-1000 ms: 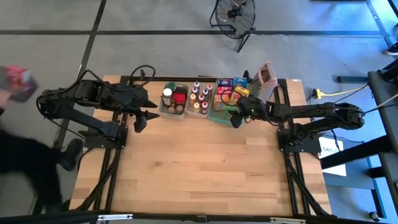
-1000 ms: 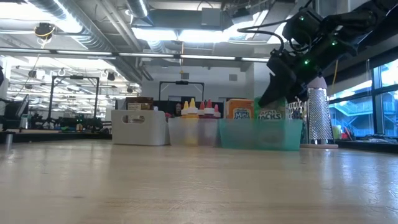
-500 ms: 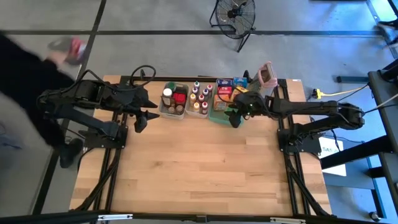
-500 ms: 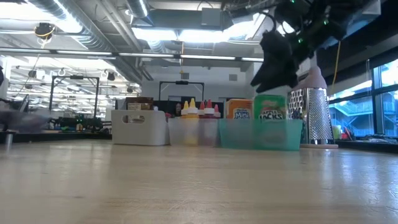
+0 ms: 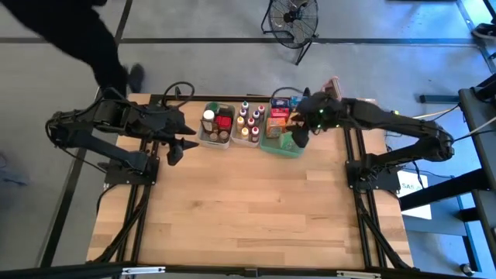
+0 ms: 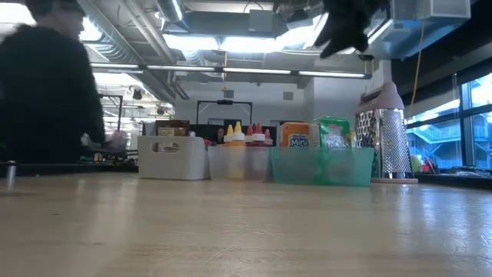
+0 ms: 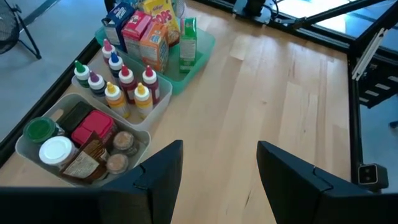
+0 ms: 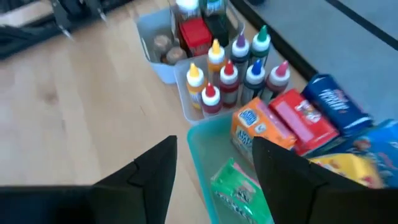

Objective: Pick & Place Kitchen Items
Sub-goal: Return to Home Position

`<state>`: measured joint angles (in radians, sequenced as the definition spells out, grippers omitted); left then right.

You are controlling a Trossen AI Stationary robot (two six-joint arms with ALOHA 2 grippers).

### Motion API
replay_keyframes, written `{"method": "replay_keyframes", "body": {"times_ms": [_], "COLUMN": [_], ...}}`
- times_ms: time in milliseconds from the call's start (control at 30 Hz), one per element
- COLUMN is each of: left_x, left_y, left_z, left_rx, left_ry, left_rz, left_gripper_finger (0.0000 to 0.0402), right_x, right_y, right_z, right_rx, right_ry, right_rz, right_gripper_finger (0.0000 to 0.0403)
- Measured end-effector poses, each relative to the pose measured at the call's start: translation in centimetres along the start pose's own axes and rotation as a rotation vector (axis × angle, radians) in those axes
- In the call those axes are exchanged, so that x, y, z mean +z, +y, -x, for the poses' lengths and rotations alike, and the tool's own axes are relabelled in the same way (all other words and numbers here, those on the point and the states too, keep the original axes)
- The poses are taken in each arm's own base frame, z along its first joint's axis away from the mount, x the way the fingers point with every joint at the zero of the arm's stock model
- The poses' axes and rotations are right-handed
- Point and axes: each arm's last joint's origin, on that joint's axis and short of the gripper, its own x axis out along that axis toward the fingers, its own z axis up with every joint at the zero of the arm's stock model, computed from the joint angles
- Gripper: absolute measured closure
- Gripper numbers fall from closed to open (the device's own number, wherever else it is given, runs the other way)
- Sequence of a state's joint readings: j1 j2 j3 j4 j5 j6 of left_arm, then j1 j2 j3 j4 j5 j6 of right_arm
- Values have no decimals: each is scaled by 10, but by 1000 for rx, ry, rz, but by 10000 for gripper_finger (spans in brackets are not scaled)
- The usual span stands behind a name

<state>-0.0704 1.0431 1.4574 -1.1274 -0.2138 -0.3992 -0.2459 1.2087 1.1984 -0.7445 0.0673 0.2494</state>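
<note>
On the table's (image 5: 232, 217) upper middle, the green cereal box (image 6: 332, 132) is sitting in its bin (image 6: 307, 169). The right gripper (image 5: 297, 142), fingers apart, is hanging above it and should be rising straight first. The left gripper (image 5: 173, 153), fingers apart too, is waiting upper left.

Gray bin (image 6: 172, 159), clear bin (image 6: 238, 165) and green bin (image 6: 319, 171) sit in a row at the table (image 5: 248, 209) far edge. Box grater (image 6: 387, 132) just beside the green bin. Floor fan (image 5: 293, 18) beyond. Person (image 6: 46, 88) behind the table.

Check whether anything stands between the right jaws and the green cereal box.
Nothing visible does. The right jaws hang open above the green bin, and the green cereal box stands in it below them, uncovered.
</note>
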Motion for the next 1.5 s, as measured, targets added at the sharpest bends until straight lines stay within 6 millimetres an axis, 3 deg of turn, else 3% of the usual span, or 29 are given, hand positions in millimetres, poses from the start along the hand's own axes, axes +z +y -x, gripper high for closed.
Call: {"method": "replay_keyframes", "body": {"times_ms": [167, 333, 533, 633, 767, 900, 1100, 1300, 1500], "left_x": [-6, -10, -13, -16, -23, -31, -52, -83, -111], "left_y": [3, 2, -3, -2, 4, 16, 43, 70, 77], "left_z": [0, 1, 3, 7, 19, 41, 80, 103, 87], "left_rx": [25, 29, 28, 52, 84, 95, 167, 173, 53], "left_ry": [60, 93, 91, 97, 92, 32, -112, -382, -578], "left_rz": [-21, -79, -209, -253, -254, -208, -127, 30, 37], "left_gripper_finger": [201, 219, 295, 345, 394, 399, 399, 399, 399], "right_x": [19, 25, 19, 16, 7, -11, -61, -94, -112], "right_y": [2, 5, 8, 5, -2, -14, -41, -51, -47], "right_z": [41, 87, 138, 159, 192, 229, 286, 297, 255], "right_rx": [-8, -4, -12, -64, -31, 14, 48, 210, 297], "right_ry": [28, 118, 212, 169, 59, -54, -259, -505, -648], "right_rz": [-12, -35, -29, -39, -61, -116, -189, -114, 38], "right_gripper_finger": [210, 247, 331, 377, 397, 399, 401, 401, 401]}}
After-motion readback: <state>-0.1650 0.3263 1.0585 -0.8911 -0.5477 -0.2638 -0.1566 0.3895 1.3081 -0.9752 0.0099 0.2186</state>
